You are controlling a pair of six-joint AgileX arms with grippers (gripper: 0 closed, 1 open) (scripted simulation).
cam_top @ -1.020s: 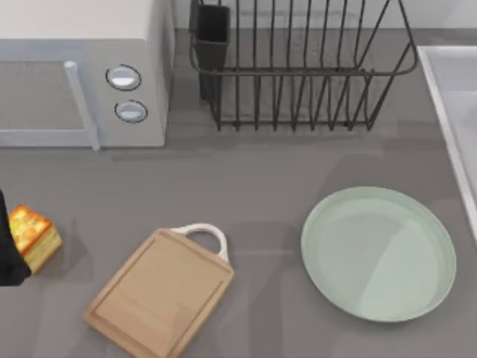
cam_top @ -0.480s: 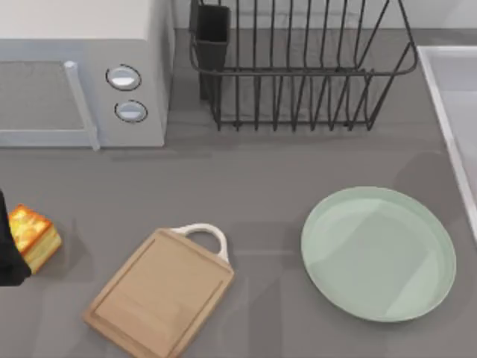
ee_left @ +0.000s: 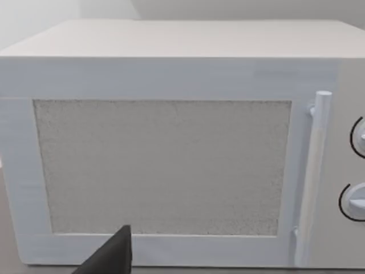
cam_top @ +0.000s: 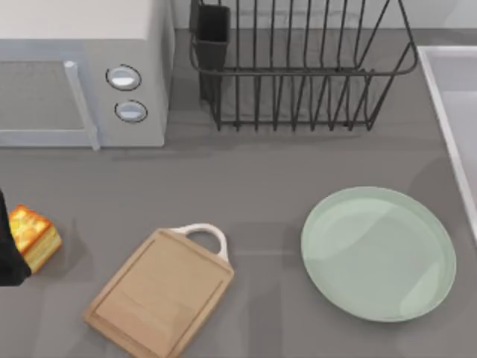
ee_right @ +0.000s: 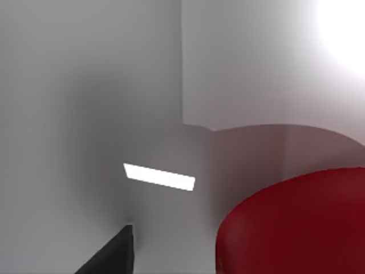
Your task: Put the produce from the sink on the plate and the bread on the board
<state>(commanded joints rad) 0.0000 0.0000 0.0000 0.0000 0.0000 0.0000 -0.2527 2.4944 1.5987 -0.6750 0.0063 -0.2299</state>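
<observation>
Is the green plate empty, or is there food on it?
Empty. The plate shows only its bare mint surface; the bread sits far off at the table's left.

A rendered kitchen counter: a boxy white microwave [cam_top: 82,71] stands just beside a black wire dish rack [cam_top: 298,67], a white sink's rim [cam_top: 447,127] beyond that rack.

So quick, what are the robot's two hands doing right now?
Left gripper: beside the bread at the table's left edge, cannot be told.
Right gripper: close to the red produce, cannot be told.

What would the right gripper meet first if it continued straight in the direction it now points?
Most likely the red produce: in the right wrist view it lies just ahead, against the white sink. One dark finger shows there; depth is unclear, so how near I cannot tell.
</observation>
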